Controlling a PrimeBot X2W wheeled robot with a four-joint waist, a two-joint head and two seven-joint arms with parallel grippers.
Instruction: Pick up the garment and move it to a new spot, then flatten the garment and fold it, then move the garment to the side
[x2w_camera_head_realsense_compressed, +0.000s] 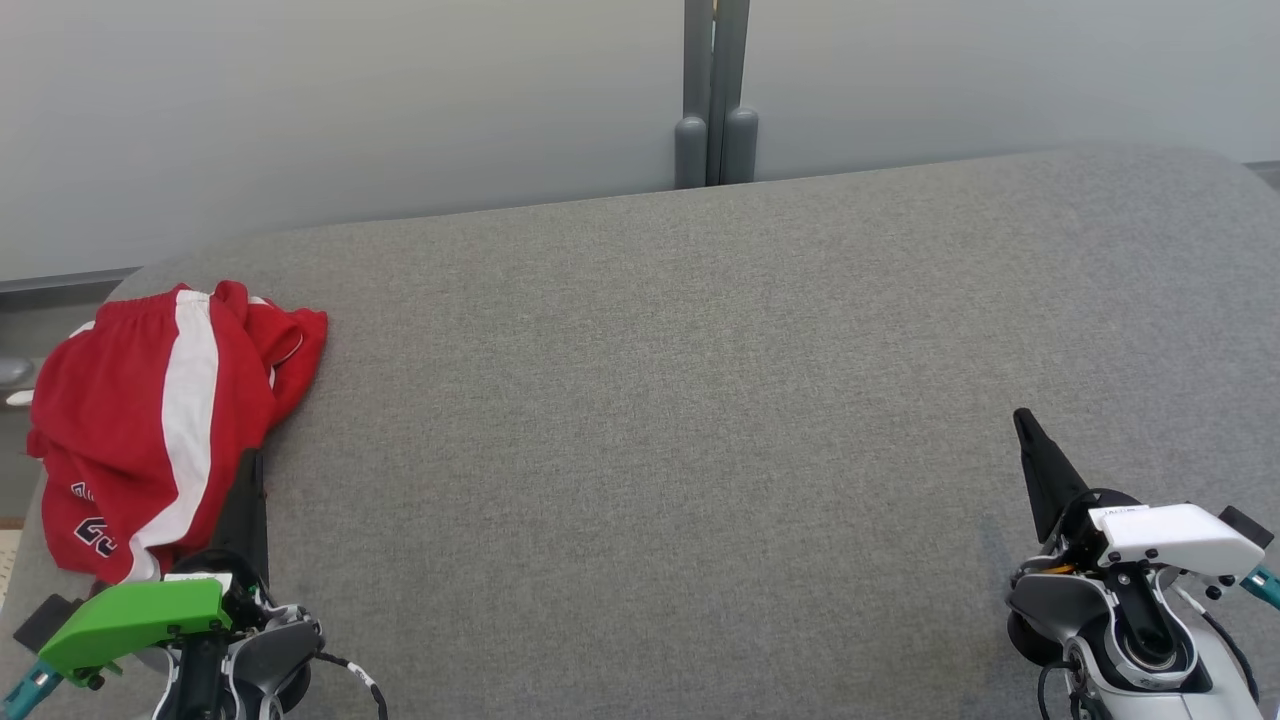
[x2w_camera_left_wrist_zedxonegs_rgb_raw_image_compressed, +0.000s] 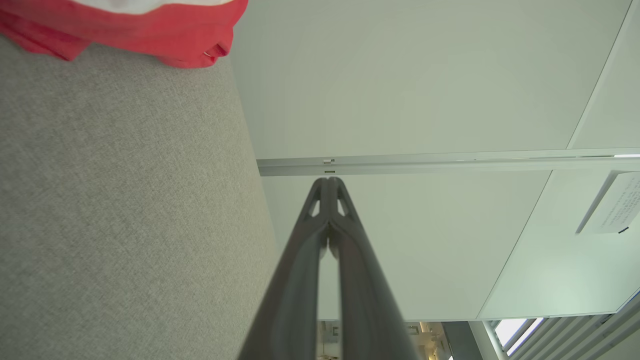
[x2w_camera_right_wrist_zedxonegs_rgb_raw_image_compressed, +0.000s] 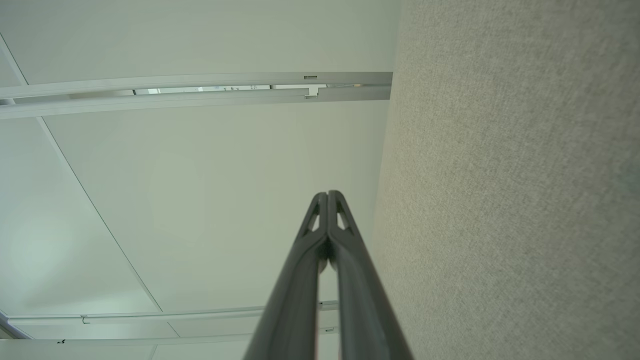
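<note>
The garment (x2w_camera_head_realsense_compressed: 160, 420) is a pair of red shorts with a white side stripe and dark lettering, lying crumpled at the left end of the grey fabric surface (x2w_camera_head_realsense_compressed: 680, 420). A red edge of the garment (x2w_camera_left_wrist_zedxonegs_rgb_raw_image_compressed: 150, 30) shows at the top left of the left wrist view. My left gripper (x2w_camera_head_realsense_compressed: 250, 465) rests at the lower left, right beside the garment's near right edge, its fingers pressed together with nothing between them (x2w_camera_left_wrist_zedxonegs_rgb_raw_image_compressed: 328, 182). My right gripper (x2w_camera_head_realsense_compressed: 1022, 418) sits at the lower right, far from the garment, also shut and empty (x2w_camera_right_wrist_zedxonegs_rgb_raw_image_compressed: 327, 194).
The grey surface's rounded far edge meets a pale wall (x2w_camera_head_realsense_compressed: 350, 100) with a grey post (x2w_camera_head_realsense_compressed: 715, 100) at the back centre. The surface's left edge (x2w_camera_head_realsense_compressed: 30, 560) lies just beyond the garment. Wide bare fabric stretches between the two grippers.
</note>
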